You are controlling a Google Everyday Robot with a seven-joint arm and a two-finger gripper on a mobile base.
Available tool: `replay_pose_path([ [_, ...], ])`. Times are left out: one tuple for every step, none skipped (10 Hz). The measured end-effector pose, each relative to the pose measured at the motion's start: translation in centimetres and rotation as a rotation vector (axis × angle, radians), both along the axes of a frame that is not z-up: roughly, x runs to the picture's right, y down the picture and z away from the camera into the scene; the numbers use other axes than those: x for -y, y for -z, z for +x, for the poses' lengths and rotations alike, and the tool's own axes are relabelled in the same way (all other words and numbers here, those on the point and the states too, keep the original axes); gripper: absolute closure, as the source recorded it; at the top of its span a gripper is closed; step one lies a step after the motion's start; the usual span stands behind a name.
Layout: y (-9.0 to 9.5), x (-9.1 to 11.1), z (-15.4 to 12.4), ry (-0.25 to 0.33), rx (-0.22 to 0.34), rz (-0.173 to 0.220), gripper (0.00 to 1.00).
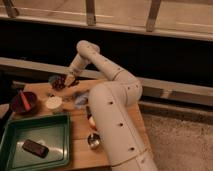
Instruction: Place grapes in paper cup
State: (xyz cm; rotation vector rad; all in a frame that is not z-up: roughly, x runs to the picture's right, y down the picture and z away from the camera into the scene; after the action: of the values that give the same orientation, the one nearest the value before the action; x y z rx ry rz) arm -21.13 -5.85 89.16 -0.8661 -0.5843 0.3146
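The gripper [69,80] is raised over the far side of the table [79,131], closed together just above the grapes [59,83]. The grapes hang from the gripper, apart from the paper cup [53,103], which stands nearer the green tray [40,118].

We saw the dark reddish-purple grapes [59,84] near the tabletop's [80,137] far edge, hanging from the closed gripper [68,80]. The whitish paper cup [53,103] stood upright nearer, apart.
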Motion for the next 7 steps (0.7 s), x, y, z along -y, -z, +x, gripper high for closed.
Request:
replay_pose_path([
  [1.2,0.0,-0.2,0.004,0.016,-0.011,1.0],
  [2.4,-0.8,-0.4,0.023,0.027,-0.027,1.0],
  [3.4,-1.4,-0.9,0.037,0.031,-0.029,1.0],
  [4.0,-2.0,-1.0,0.055,0.017,-0.026,1.0],
  [4.6,-2.1,-0.9,0.065,0.008,-0.021,1.0],
  [5.1,-2.0,-0.9,0.073,0.0,-0.014,1.0],
  [5.5,-2.0,-0.8,0.077,-0.005,-0.008,1.0],
])
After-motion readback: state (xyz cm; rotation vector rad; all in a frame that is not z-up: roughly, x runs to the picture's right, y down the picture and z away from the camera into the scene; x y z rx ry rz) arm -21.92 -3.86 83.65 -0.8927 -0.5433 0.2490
